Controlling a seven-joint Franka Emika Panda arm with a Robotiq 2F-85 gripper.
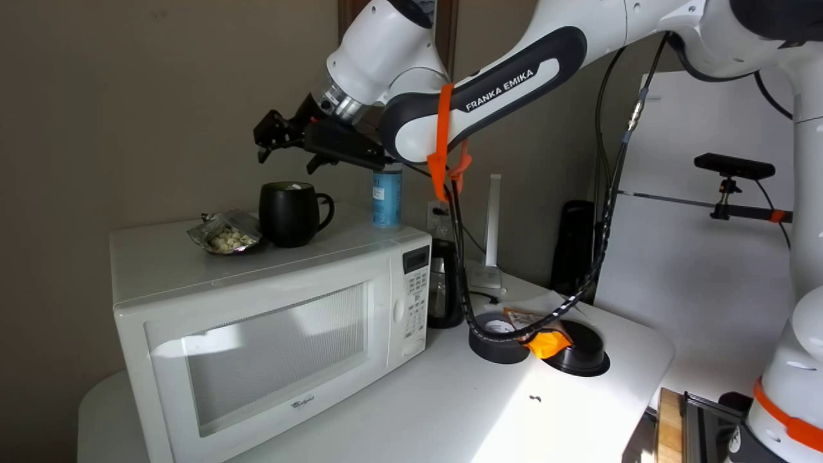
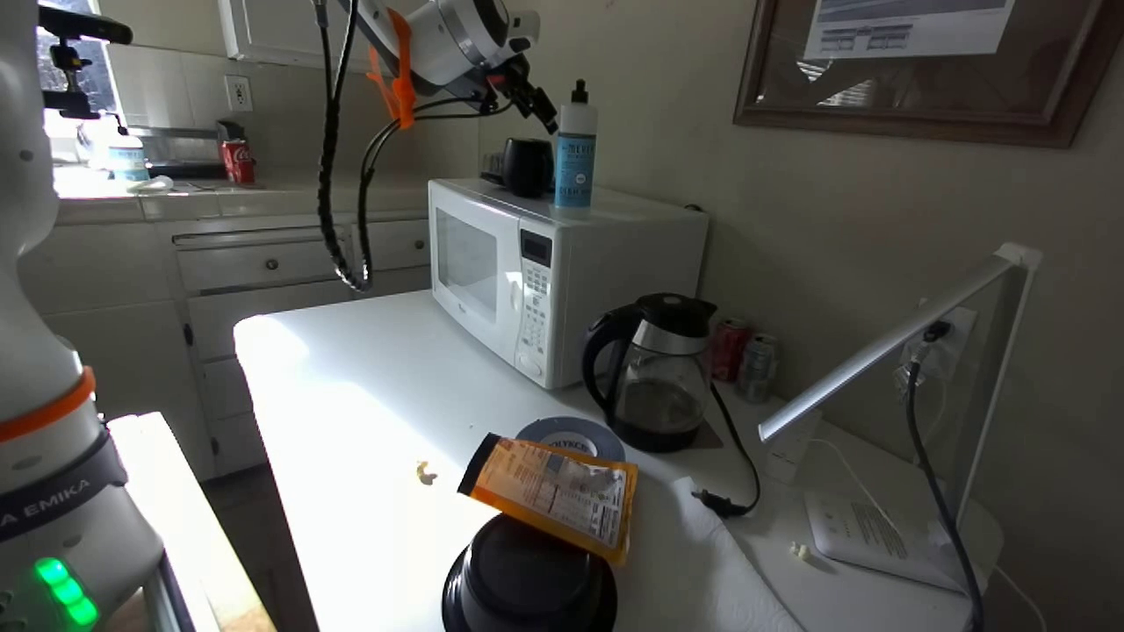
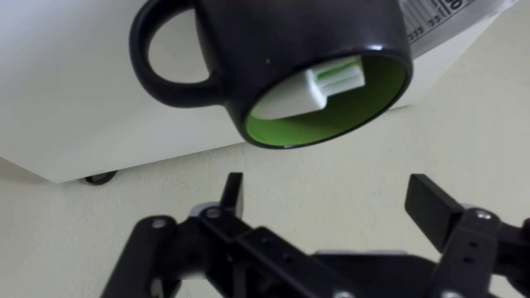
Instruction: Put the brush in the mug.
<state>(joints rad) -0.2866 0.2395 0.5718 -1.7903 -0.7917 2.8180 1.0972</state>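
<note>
Brush (image 3: pixel 310 91) is inside the mug (image 3: pixel 298 33). Wrist view: white body and pale bristles against the green lining; in an exterior view a pale bit shows at the mouth. Mug, black with 1 loop handle, stands upright on top of the microwave (image 1: pixel 276 360).

Gripper (image 3: pixel 327 194): 2 fingers (image 3: pixel 235 190) spread wide, with pale wall (image 3: pixel 62 231) visible through the gap. State: unclenched. It hangs above the mug, apart from it, at the end of the arm (image 1: pixel 508 83), which wears an orange strap (image 1: pixel 442 134). 3 green lights (image 2: pixel 67 592) glow on the base (image 2: pixel 114 549).

Surroundings: foil pouch (image 1: pixel 243 222) with pale pieces (image 1: pixel 231 240) lies just beside the mug; contact cannot be told. Blue bottle (image 2: pixel 575 171) stands upright on the microwave, on the handle side of the mug. On the table (image 2: pixel 369 369), glass kettle (image 2: pixel 663 395) stands near the microwave, 2 cans (image 2: pixel 757 369) beyond it. Orange packet (image 2: pixel 562 496) rests on the black bowl-shaped thing (image 2: pixel 527 579), its far part over a roll of tape (image 2: pixel 571 427); whether it touches the tape, cannot tell.
</note>
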